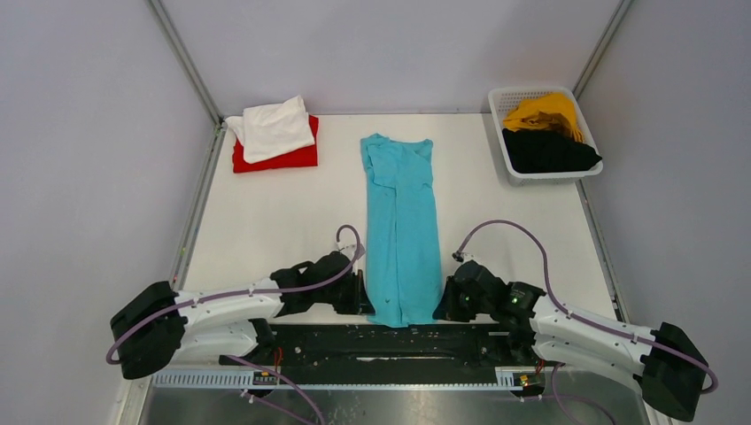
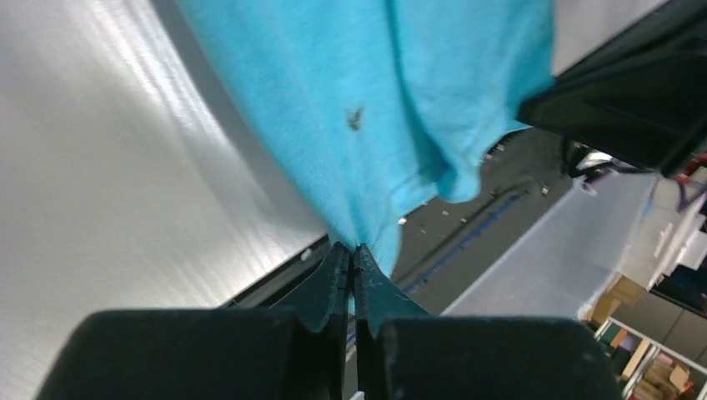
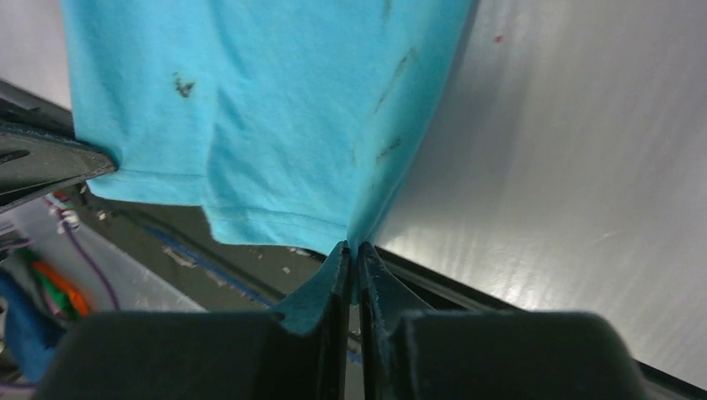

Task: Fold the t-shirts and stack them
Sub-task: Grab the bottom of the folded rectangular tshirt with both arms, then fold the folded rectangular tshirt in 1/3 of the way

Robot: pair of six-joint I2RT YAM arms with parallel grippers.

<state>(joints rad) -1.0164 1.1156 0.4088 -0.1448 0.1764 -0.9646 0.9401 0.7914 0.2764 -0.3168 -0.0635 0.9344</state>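
The turquoise t-shirt (image 1: 403, 226) lies folded into a long narrow strip down the middle of the table, its hem at the near edge. My left gripper (image 1: 364, 295) is shut on the hem's left corner; the cloth (image 2: 392, 108) runs out from between the jaws. My right gripper (image 1: 441, 305) is shut on the hem's right corner (image 3: 275, 125). A folded white t-shirt (image 1: 272, 127) lies on a folded red t-shirt (image 1: 282, 157) at the back left. The mustard yellow t-shirt (image 1: 542, 111) and black t-shirt (image 1: 547, 151) sit crumpled in the basket.
The white mesh basket (image 1: 508, 158) stands at the back right corner. A black rail (image 1: 398, 341) runs along the near table edge under the arms. Grey walls enclose the table on three sides.
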